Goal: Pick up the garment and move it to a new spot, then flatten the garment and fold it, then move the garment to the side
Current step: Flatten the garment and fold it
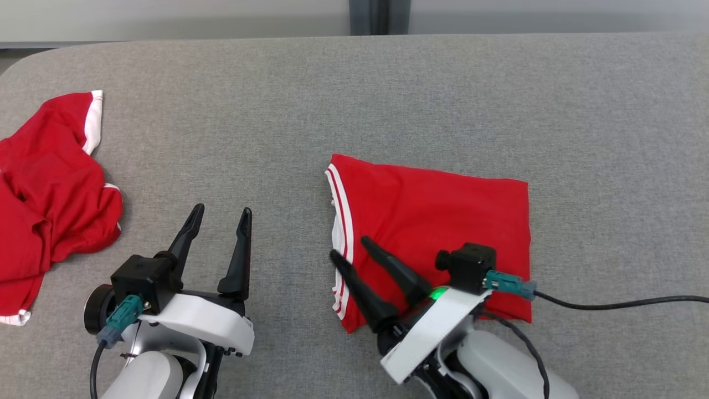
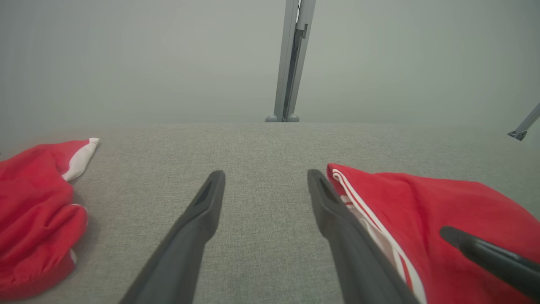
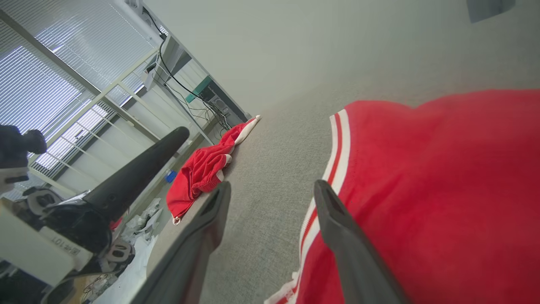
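The garment [image 1: 437, 221], red with white stripes along its 9 o'clock edge, lies folded into a rough rectangle on the table [image 1: 354, 100], at 4 o'clock from the head view's centre.

The right gripper [image 1: 350, 248] sits over the garment's 7 o'clock corner. Its jaws are apart, one finger above the striped edge and the other above its red cloth, with nothing clamped.

The left gripper [image 1: 222, 209] stands at 8 o'clock, well apart from the garment. Its jaws are apart and its fingers point to 12 o'clock.

A second garment [image 1: 50, 188], red with white trim, lies crumpled at 9 o'clock, at the table's edge.

A black cable [image 1: 620, 303] runs from the right wrist toward 3 o'clock.

The table is covered in grey woven fabric, with a rounded corner at 10 o'clock. Behind it, at 12 o'clock, are a pale wall [image 1: 166, 16] and a grey post [image 1: 379, 16]. The right wrist view shows window blinds [image 3: 38, 63].
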Controlling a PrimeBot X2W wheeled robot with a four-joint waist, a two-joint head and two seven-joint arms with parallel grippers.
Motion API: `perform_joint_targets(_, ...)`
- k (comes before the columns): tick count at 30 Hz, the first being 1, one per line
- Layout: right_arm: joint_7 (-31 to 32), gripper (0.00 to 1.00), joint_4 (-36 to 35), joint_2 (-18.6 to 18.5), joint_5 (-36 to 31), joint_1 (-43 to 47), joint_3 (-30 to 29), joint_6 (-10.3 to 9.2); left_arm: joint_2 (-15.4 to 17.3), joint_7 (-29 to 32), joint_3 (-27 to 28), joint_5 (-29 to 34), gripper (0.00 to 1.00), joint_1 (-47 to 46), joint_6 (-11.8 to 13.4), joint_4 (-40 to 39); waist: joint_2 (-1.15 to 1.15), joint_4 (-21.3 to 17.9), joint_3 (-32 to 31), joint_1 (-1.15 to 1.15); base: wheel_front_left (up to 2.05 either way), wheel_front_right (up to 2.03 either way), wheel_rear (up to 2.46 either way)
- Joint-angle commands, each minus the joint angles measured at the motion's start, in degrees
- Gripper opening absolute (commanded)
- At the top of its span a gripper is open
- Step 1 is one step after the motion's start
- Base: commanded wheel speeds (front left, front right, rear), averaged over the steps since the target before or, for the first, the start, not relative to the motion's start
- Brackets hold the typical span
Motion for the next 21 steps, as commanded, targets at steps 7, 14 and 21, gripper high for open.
perform_joint_targets(7,-0.2,1.00,-9.7,-0.5,-5.3,2.9,-5.6,0.11,0.1,-0.8,0.4,-0.2,1.00,-0.9,0.4,0.1,0.00,-1.4,-0.4,0.00,0.00,0.00,0.00)
perform_joint_targets(14,-0.2,1.00,-16.5,-0.4,-16.9,9.0,-24.1,0.11,0.8,-2.0,1.6,-0.2,1.00,-0.2,1.1,-0.4,0.00,-3.1,-1.6,0.00,0.00,0.00,0.00)
perform_joint_targets(21,1.4,1.00,-19.5,-3.0,-27.6,14.3,-38.7,0.11,1.5,-2.9,2.8,-0.3,1.00,0.9,2.2,-0.6,0.00,-4.3,-3.4,0.00,0.00,0.00,0.00)
